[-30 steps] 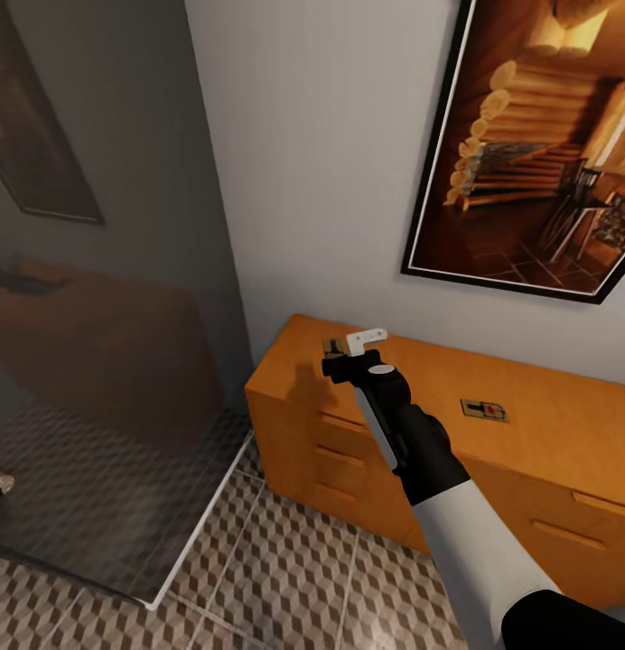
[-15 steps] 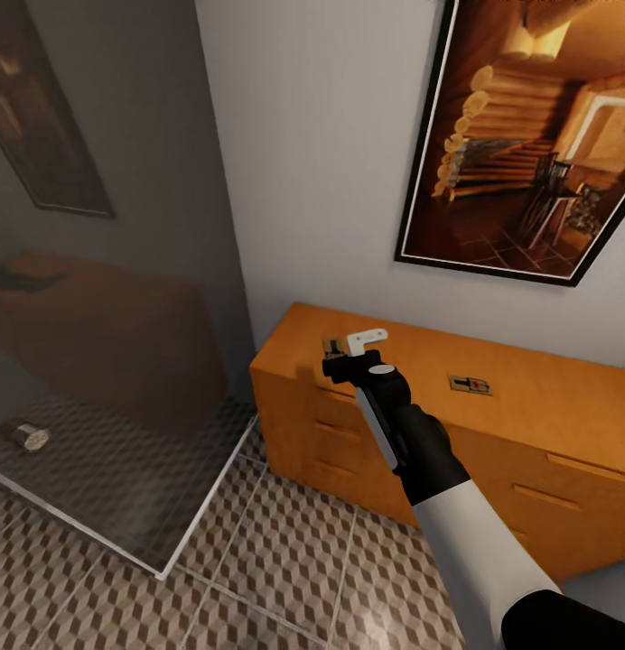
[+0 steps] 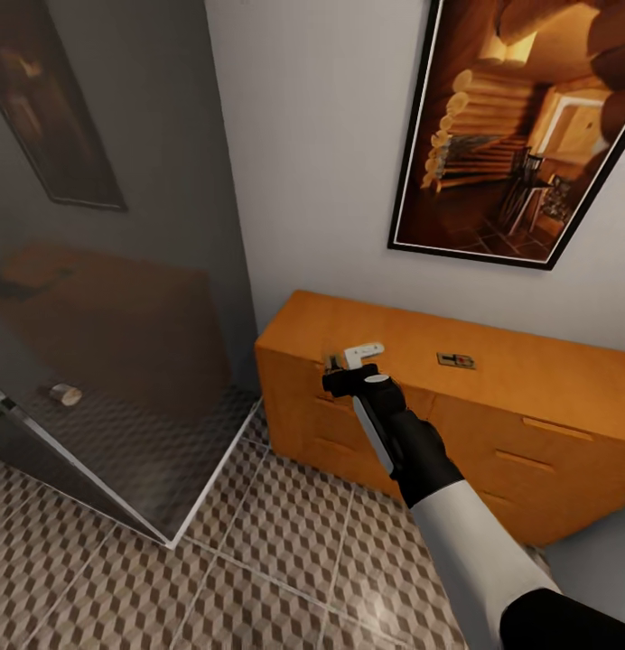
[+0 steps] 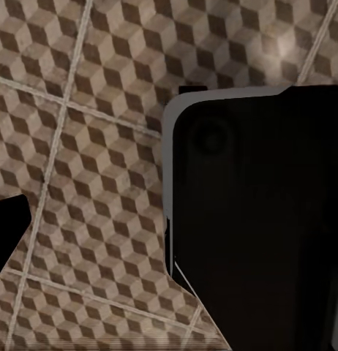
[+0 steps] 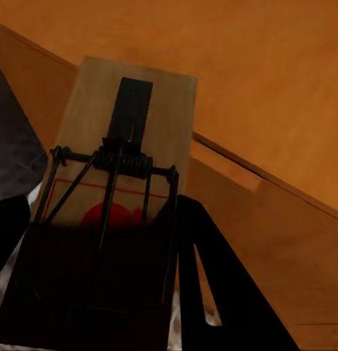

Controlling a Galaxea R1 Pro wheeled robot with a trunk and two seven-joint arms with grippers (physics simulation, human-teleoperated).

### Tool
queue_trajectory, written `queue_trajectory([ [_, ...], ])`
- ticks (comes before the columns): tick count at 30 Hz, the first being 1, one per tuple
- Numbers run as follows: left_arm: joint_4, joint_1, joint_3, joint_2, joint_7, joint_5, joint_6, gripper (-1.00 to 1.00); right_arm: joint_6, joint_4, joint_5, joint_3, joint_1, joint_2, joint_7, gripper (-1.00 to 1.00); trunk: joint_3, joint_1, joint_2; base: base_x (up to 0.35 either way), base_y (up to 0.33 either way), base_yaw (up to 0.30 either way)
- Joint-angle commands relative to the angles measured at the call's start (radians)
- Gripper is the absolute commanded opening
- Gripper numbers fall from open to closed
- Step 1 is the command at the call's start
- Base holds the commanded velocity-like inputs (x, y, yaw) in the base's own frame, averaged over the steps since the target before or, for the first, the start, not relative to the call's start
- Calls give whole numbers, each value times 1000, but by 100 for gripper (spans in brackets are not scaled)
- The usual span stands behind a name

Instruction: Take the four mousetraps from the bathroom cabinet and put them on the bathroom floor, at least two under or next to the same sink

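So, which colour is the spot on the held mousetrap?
Red, on the tan mousetrap; the right wrist view shows it best.

I see cube-pattern bathroom floor (image 4: 88, 131) tiles with pale grout lines; a dark robot body part (image 4: 257, 219) fills the frame's right.
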Motion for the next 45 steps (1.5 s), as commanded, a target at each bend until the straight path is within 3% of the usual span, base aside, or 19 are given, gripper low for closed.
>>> queue_trajectory([
  [1, 4, -1, -8, 0, -3, 10, -6, 100, 4, 11, -2, 2, -1, 0, -5, -100, -2, 0, -2, -323, 0, 0],
  [10, 4, -1, -8, 0, -3, 10, -6, 100, -47, 160, -7, 5, -1, 0, -3, -100, -2, 0, -2, -304, 0, 0],
  [13, 4, -1, -8, 0, -3, 10, -6, 100, -124, 263, -7, 6, -1, 0, -2, -100, -2, 0, -2, -110, 0, 0],
  [14, 4, -1, -8, 0, -3, 10, -6, 100, -178, 351, -7, 6, -1, 0, -2, -100, -2, 0, -2, -22, 0, 0],
  [20, 4, -1, -8, 0, -3, 10, -5, 100, -309, 524, -9, 5, -1, 0, 19, -100, -2, 0, -2, -8, 0, 0],
  [24, 4, -1, -8, 0, -3, 10, -5, 100, -456, 717, -8, 5, -1, 0, 76, -100, -2, 0, -2, -1, 0, 0],
  [31, 4, -1, -8, 0, -3, 10, -5, 100, -733, 1004, -6, 4, 3, 0, 102, -100, -2, 0, -2, 0, 0, 0],
  [36, 4, -1, -9, 0, -2, 9, -5, 100, -891, 1053, -3, 4, 113, -3, 104, -100, -2, 0, -2, 0, 0, 0],
  [41, 3, -1, -7, 0, 1, 8, -1, 100, -1029, 1061, -4, 4, 227, -59, 106, -100, -2, 0, -2, 0, 0, 0],
  [42, 1, -1, -6, -1, 2, 8, 12, 100, -1074, 1062, -4, 4, 267, -74, 106, -100, -2, 0, -2, 0, 0, 0],
  [45, -39, -1, -5, -2, 2, 6, 147, 100, -1150, 1063, -4, 4, 357, -92, 107, -100, -2, 0, -2, 0, 0, 0],
])
